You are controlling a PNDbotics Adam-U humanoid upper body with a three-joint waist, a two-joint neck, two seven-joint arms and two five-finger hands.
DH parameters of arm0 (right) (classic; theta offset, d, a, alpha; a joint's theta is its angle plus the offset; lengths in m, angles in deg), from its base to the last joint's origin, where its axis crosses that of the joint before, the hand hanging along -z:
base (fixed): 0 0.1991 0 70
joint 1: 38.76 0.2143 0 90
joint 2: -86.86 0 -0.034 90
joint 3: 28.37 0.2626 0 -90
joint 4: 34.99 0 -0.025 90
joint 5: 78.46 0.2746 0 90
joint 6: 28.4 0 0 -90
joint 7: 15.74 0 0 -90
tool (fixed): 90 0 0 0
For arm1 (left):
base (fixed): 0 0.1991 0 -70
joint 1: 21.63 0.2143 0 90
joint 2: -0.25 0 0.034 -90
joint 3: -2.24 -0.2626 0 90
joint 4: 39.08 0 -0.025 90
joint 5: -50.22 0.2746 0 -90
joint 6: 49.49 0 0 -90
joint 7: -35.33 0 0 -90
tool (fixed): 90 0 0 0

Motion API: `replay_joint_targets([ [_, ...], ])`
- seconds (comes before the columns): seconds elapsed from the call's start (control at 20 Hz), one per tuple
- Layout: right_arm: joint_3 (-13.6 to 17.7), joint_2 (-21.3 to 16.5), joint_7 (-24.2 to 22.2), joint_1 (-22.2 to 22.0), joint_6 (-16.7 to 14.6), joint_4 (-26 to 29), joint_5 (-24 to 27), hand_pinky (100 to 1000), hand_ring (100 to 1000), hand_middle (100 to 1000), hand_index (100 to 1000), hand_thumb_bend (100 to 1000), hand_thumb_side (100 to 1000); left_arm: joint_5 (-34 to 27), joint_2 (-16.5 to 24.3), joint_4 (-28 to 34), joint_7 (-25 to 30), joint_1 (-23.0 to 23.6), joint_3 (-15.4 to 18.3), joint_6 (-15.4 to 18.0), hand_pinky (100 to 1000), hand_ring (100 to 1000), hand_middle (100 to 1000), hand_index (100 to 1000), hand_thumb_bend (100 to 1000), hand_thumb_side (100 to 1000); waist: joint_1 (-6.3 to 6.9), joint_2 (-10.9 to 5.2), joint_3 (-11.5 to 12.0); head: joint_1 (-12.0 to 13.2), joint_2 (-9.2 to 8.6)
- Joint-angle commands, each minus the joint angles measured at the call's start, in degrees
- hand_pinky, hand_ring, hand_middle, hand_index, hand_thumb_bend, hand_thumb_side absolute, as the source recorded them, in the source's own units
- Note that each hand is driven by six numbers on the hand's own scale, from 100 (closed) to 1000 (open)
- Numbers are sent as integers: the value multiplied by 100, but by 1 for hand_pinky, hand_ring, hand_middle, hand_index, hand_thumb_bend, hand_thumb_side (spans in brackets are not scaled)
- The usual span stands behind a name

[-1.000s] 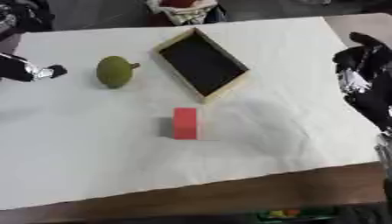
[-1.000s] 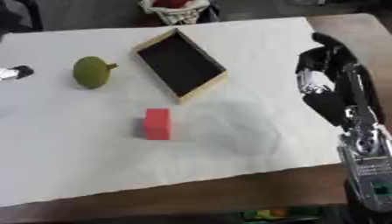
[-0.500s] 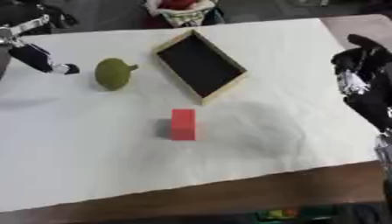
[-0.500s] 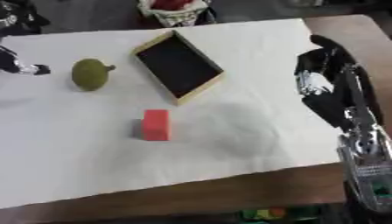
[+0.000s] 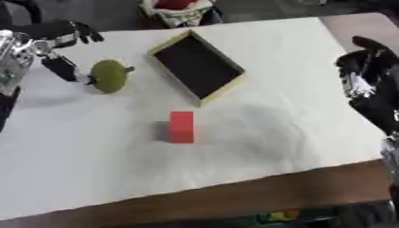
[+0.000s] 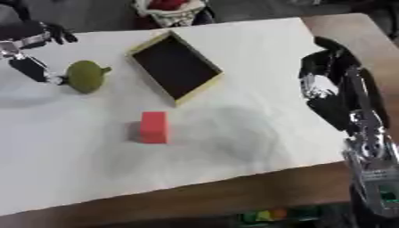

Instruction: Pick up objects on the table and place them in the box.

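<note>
An olive-green round fruit with a short stem (image 5: 109, 75) lies on the white cloth at the left. My left hand (image 5: 54, 46) is right beside it on its left, fingers spread and relaxed, thumb tip close to the fruit's side, not closed round it. A red block (image 5: 181, 127) lies in the middle of the cloth. The wooden box with a dark inside (image 5: 197, 66) sits askew at the back centre, with nothing in it. My right hand (image 6: 327, 75) hovers over the cloth's right edge, holding nothing, fingers loosely bent.
The white cloth (image 5: 257, 133) covers most of the brown table (image 5: 234, 200). A white basket holding something red (image 5: 175, 9) stands beyond the far edge, behind the box. Coloured bits show under the table's front edge (image 5: 280, 216).
My left hand has come in from the far left edge to the fruit's left side. The right hand, the fruit, the block and the box have stayed put.
</note>
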Motion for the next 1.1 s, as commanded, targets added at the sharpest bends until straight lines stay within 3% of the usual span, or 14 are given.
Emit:
replay_joint_targets([
  [0.05, -15, -91, -35, 90, -10, 49, 44, 716, 713, 628, 884, 100, 453, 319, -50, -139, -67, -183, 159, 20, 815, 804, 808, 910, 575, 241, -7, -69, -34, 55, 27],
  [0.4, -32, -81, -55, 130, -13, 41, 63, 716, 712, 627, 884, 100, 450, 863, -256, -456, -292, -191, 304, -102, 804, 780, 796, 898, 515, 140, -15, -11, -173, 131, 27],
  [0.55, -32, -79, -59, 135, -14, 36, 68, 716, 712, 627, 884, 100, 449, 1126, -294, -404, -530, -198, 338, -160, 720, 645, 654, 791, 494, 100, -17, 1, -203, 147, 27],
  [0.8, -31, -77, -60, 137, -15, 32, 72, 716, 712, 627, 884, 100, 449, 1443, -326, -393, -1028, -166, 333, -177, 720, 645, 654, 791, 494, 100, -19, 6, -216, 150, 27],
  [0.85, -31, -75, -60, 132, -14, 29, 73, 716, 712, 627, 884, 100, 448, 1457, -322, -390, -1068, -183, 348, -160, 600, 492, 472, 621, 440, 100, -24, -4, -228, 152, 27],
  [1.1, -33, -77, -66, 141, -16, 20, 73, 716, 712, 627, 885, 100, 446, 1207, -152, 235, -1450, -376, 304, -30, 609, 493, 471, 623, 436, 100, -30, -7, -264, 141, 27],
])
